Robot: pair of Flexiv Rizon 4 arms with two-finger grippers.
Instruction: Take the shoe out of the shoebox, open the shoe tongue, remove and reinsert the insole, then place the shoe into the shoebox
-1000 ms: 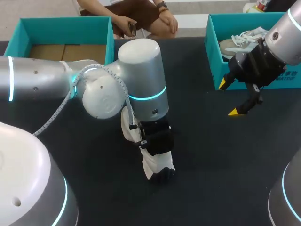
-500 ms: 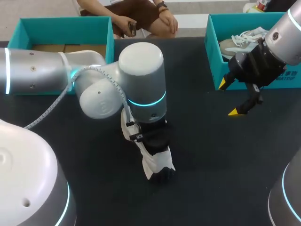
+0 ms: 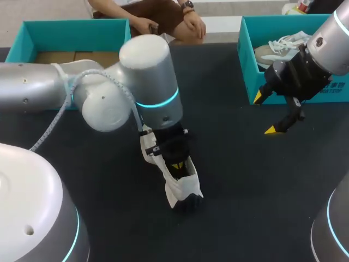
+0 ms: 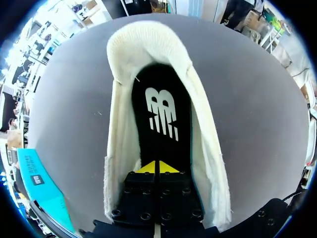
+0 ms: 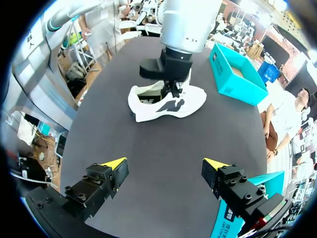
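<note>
Left arm [image 3: 147,82] draws back toward left shoebox [image 3: 76,26], baring yellow tips of left gripper [image 3: 176,165] at mouth of white shoe [image 3: 184,188] mid-table [image 3: 240,180]. Wrist hides shoe's far half from head camera. Fingers pressed together, nothing seen between them, down inside shoe over black insole [image 4: 161,119]. Second shoe [image 3: 275,46] lies in right shoebox [image 3: 246,65]. Right gripper [image 3: 264,114] hangs before that box, unmoved, fingers spread wide, empty.

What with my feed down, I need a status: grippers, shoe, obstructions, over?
Left gripper shut, tips inside shoe over insole. Right gripper open, empty, hovering clear. Shoe upright on table. Nothing in the way.
</note>
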